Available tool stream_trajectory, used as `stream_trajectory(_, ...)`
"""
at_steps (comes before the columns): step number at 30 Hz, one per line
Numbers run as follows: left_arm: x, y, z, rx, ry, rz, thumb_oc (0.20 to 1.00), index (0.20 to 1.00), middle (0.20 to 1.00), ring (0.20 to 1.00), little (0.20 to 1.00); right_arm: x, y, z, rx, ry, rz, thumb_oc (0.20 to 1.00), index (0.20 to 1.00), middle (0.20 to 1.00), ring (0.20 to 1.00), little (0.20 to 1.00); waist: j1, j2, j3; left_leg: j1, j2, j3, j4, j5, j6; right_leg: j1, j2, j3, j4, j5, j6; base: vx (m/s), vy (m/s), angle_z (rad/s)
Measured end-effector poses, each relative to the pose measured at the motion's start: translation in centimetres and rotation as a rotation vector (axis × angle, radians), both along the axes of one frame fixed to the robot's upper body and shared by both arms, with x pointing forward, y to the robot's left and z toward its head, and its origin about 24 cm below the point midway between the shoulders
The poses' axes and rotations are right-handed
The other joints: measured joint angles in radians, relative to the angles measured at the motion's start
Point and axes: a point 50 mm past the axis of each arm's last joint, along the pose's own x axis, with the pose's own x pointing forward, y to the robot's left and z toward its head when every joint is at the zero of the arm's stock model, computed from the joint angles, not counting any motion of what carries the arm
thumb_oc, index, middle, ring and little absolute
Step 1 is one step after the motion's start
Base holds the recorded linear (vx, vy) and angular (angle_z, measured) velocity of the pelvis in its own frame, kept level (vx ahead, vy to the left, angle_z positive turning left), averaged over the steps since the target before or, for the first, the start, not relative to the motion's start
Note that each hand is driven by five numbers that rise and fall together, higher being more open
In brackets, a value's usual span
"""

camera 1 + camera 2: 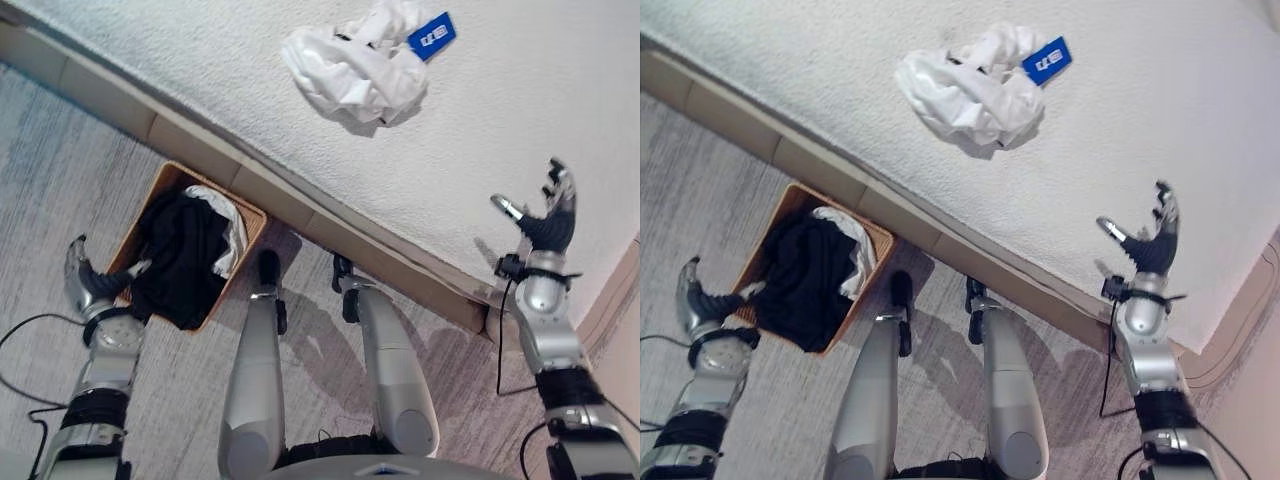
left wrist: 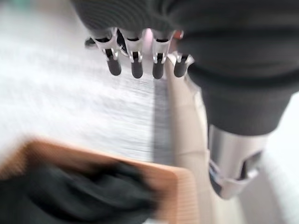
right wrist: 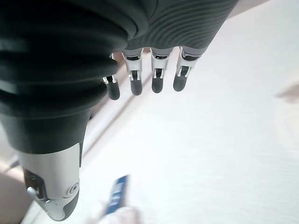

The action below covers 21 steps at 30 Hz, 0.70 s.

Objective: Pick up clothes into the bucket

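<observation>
A crumpled white garment (image 1: pixel 355 68) with a blue tag (image 1: pixel 431 34) lies on the white bed, far from both hands. A brown bucket (image 1: pixel 253 222) stands on the floor against the bed's base, with black clothing (image 1: pixel 183 258) and a white piece (image 1: pixel 228 222) in it. My left hand (image 1: pixel 88 288) hangs at the bucket's near left corner, fingers relaxed and empty; its wrist view has the bucket rim (image 2: pixel 182 186) and the black cloth (image 2: pixel 70 196). My right hand (image 1: pixel 549 218) is raised over the bed's near right part, fingers spread, holding nothing. The blue tag (image 3: pixel 116 196) appears in the right wrist view.
The bed's beige base board (image 1: pixel 300 215) runs diagonally between the floor and the mattress. Grey carpet (image 1: pixel 60 180) lies left of the bucket. The bed's corner (image 1: pixel 600 300) is beside my right arm.
</observation>
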Motion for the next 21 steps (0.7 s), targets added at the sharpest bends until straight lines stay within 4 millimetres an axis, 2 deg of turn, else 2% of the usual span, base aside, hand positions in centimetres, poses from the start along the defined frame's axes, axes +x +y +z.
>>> stream_trajectory(4, 0.3, -1.4, -0.7, -0.160, -0.054, -0.095, 1.000, 1.000, 1.000, 1.000, 1.000, 2.0, -0.4, 3.5, -0.022, -0.072, -0.026, 1.000, 1.000, 1.000, 1.000, 1.000, 0.043, 0.006, 0.002, 0.004, -0.006, -0.008, -0.028, 0.015, -0.005, -0.002, -0.006, -0.008, 0.001, -0.003, -0.003, -0.01, -0.020, 0.10)
stream_trajectory(6, 0.3, -2.1, -1.2, -0.232, -0.068, -0.138, 1.000, 1.000, 1.000, 1.000, 1.000, 3.3, -1.1, 4.3, -0.066, -0.029, -0.056, 1.000, 1.000, 1.000, 1.000, 1.000, 0.057, 0.012, 0.001, 0.002, -0.011, -0.018, -0.041, 0.024, -0.004, -0.005, -0.012, -0.016, 0.001, -0.004, -0.004, -0.01, -0.026, 0.15)
stream_trajectory(9, 0.5, -4.0, -2.2, -0.268, -0.032, -0.246, 1.000, 1.000, 1.000, 1.000, 1.000, 4.7, -2.2, 6.0, -0.126, 0.018, -0.114, 1.000, 1.000, 1.000, 1.000, 1.000, 0.077, 0.032, 0.001, -0.006, -0.023, -0.035, -0.060, 0.042, -0.007, -0.011, -0.024, -0.033, 0.000, -0.005, -0.004, -0.01, -0.033, 0.20)
stream_trajectory(10, 0.6, -5.1, -2.5, -0.268, -0.010, -0.315, 1.000, 1.000, 1.000, 1.000, 1.000, 5.2, -2.8, 7.4, -0.162, 0.029, -0.141, 1.000, 1.000, 1.000, 1.000, 1.000, 0.092, 0.045, 0.002, -0.012, -0.026, -0.038, -0.065, 0.049, -0.006, -0.018, -0.028, -0.036, 0.000, -0.004, -0.004, 0.06, -0.071, 0.13)
stream_trajectory(12, 0.1, -6.1, -3.3, -0.275, 0.032, -0.385, 1.000, 1.000, 1.000, 1.000, 1.000, 6.4, -2.5, 9.6, -0.206, 0.036, -0.153, 1.000, 1.000, 1.000, 1.000, 1.000, 0.111, 0.051, 0.001, -0.011, -0.030, -0.046, -0.080, 0.061, -0.018, -0.022, -0.032, -0.041, 0.001, -0.008, -0.002, 0.06, -0.067, 0.13)
stream_trajectory(14, -0.1, -7.1, -3.9, -0.280, 0.069, -0.445, 1.000, 1.000, 1.000, 1.000, 1.000, 7.1, -2.1, 11.2, -0.253, 0.049, -0.160, 1.000, 1.000, 1.000, 1.000, 1.000, 0.116, 0.060, 0.002, -0.011, -0.034, -0.059, -0.092, 0.072, -0.016, -0.023, -0.037, -0.054, 0.001, -0.008, -0.002, -0.01, -0.033, 0.17)
stream_trajectory(18, -0.2, -8.8, -4.7, -0.278, 0.121, -0.545, 1.000, 1.000, 1.000, 1.000, 1.000, 8.1, -2.1, 12.6, -0.318, 0.108, -0.178, 1.000, 1.000, 1.000, 1.000, 1.000, 0.158, 0.068, 0.002, -0.007, -0.042, -0.082, -0.123, 0.096, -0.029, -0.022, -0.046, -0.071, 0.000, -0.008, -0.003, -0.02, -0.086, 0.19)
stream_trajectory(21, -0.5, -9.8, -5.2, -0.250, 0.180, -0.635, 1.000, 1.000, 1.000, 1.000, 1.000, 8.6, -2.9, 12.1, -0.373, 0.226, -0.207, 1.000, 1.000, 1.000, 1.000, 1.000, 0.165, 0.070, 0.002, -0.006, -0.056, -0.124, -0.166, 0.131, -0.041, -0.022, -0.065, -0.108, 0.001, -0.013, -0.010, 0.00, -0.062, 0.38)
